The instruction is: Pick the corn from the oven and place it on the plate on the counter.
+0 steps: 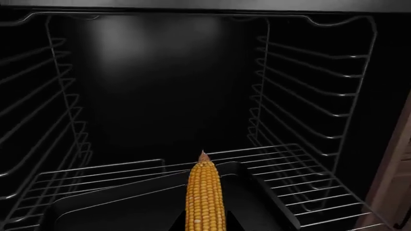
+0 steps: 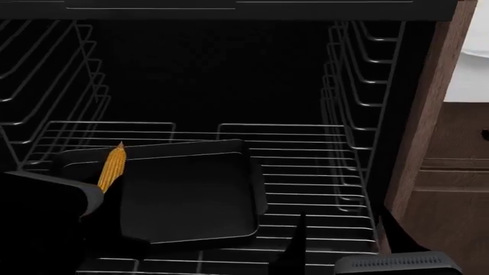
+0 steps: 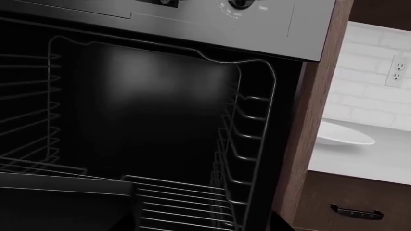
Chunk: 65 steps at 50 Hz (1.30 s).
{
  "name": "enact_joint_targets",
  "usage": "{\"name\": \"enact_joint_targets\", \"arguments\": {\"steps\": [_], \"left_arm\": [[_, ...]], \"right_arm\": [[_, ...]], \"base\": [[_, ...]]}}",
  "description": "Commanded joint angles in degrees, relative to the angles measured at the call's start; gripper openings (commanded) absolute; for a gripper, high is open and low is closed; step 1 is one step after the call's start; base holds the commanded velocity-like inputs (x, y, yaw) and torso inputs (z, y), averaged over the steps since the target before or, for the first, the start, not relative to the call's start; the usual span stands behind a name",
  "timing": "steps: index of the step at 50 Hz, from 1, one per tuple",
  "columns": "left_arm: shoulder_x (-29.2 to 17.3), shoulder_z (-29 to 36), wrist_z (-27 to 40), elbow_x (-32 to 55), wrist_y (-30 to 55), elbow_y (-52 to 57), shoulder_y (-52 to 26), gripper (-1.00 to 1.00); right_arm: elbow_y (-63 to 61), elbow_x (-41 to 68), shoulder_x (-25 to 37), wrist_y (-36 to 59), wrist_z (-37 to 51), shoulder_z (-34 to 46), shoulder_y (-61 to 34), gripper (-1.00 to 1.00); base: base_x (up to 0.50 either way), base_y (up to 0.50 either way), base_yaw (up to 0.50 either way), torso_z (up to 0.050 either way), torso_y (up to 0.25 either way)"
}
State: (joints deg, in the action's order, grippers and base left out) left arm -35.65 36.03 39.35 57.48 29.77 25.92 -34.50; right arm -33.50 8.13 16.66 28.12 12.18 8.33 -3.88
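Your left gripper holds the corn over the black tray inside the oven. Your right gripper, at five o'clock in the head view, stands open and empty. The plate rests on the counter.

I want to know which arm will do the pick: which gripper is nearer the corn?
Left. The left gripper is right at the corn, over the baking tray. The right gripper sits off to the side over the wire rack.
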Motion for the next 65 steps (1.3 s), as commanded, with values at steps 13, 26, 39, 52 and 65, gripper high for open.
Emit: {"name": "enact_joint_targets", "arguments": {"steps": [13, 26, 39, 52, 65], "left_arm": [[-0.1, -0.4, -0.1, 1.0, -0.8, 0.6, 0.0, -1.0], [-0.2, -0.4, -0.5, 0.7, -1.3, 0.6, 0.3, -1.0], [-0.2, -0.3, -0.7, 0.8, -1.4, 0.5, 0.3, -1.0], [-0.2, -0.4, -0.7, 0.9, -1.4, 0.6, 0.1, -1.0], [-0.3, -0.3, -0.6, 0.9, -1.4, 0.9, 0.0, -1.0]], "right_arm": [[-0.4, 0.3, 0.6, 0.0, 0.4, 0.3, 0.0, 1.0], [-0.3, 0.5, 1.0, -0.5, 0.3, 0.8, -0.1, 1.0], [-0.3, 1.2, 1.2, -0.9, 0.1, 0.9, 0.0, 1.0], [-0.4, 1.5, 1.5, -0.6, 0.2, 1.2, -0.3, 1.0], [-0.4, 1.7, 1.7, -0.6, 0.4, 1.4, -0.4, 1.0]], "base": [[-0.23, -0.48, 0.0, 0.0, 0.0], [-0.18, -0.49, 0.0, 0.0, 0.0], [-0.04, -0.5, 0.0, 0.0, 0.0], [0.0, -0.5, 0.0, 0.0, 0.0], [0.0, -0.5, 0.0, 0.0, 0.0]]}}
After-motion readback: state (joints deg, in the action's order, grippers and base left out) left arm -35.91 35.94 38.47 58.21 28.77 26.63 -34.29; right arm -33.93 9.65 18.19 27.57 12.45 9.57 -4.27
